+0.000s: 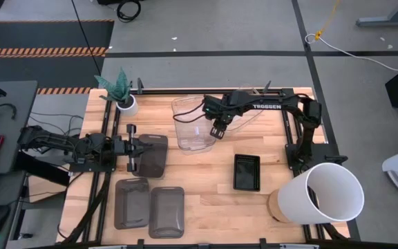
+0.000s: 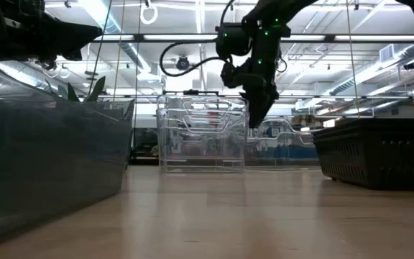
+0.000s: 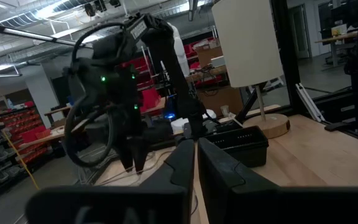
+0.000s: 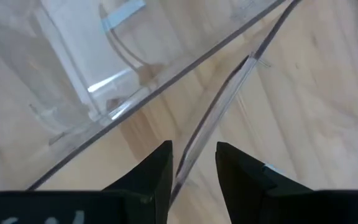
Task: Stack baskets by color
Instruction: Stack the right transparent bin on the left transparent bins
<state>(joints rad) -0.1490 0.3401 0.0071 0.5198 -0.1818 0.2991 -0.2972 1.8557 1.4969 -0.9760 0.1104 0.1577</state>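
Observation:
A clear basket [image 1: 191,128] stands upright at the table's far middle, with another clear one [image 1: 254,109] beside it on the right. My right gripper [image 1: 217,133] points down over the second basket's left wall, open, one finger on either side of the rim [image 4: 213,118]. A smoky grey basket [image 1: 154,158] lies at the left. My left gripper [image 1: 147,145] is shut and hovers over its left part with nothing between the fingers [image 3: 182,162]. Two more grey baskets [image 1: 131,203] [image 1: 166,211] lie near the front edge. A black perforated basket [image 1: 247,171] sits right of centre. My right gripper straddles the right-hand clear basket's left wall rim from above, fingers pointing down and set across the rim. Whether a finger touches the rim I cannot tell. The basket stands on the table.
A lamp with a big white shade stands at the front right corner. A small white plant pot [image 1: 126,104] stands at the far left. Bare wood lies between the grey baskets and the black one.

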